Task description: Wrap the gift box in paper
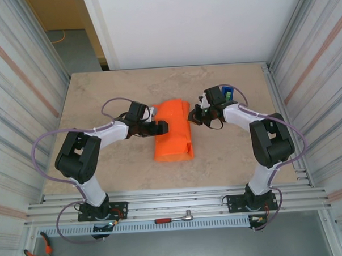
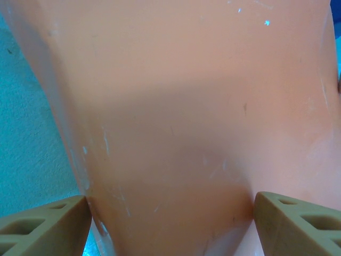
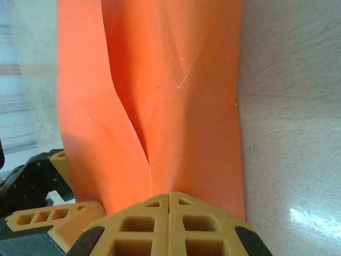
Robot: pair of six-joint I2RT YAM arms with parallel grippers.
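Observation:
The orange paper [image 1: 173, 132] lies folded into a long bundle in the middle of the table. The gift box is hidden under it. My left gripper [image 1: 157, 121] is at the bundle's left side. In the left wrist view it [image 2: 170, 224] stands wide open, the paper [image 2: 176, 122] filling the gap and a fingertip [image 2: 50, 224] at each side. My right gripper [image 1: 192, 117] is at the bundle's upper right edge. In the right wrist view its fingertips [image 3: 169, 197] meet shut on the paper [image 3: 176, 90], where a raised flap's edge runs into them.
A blue tape dispenser [image 1: 228, 93] sits behind the right wrist. A ratchet tool [image 1: 175, 218] lies on the front rail, and pliers [image 1: 37, 255] lie at the bottom left. Corrugated walls close both sides. The left gripper's finger [image 3: 50, 218] shows at the right wrist view's lower left.

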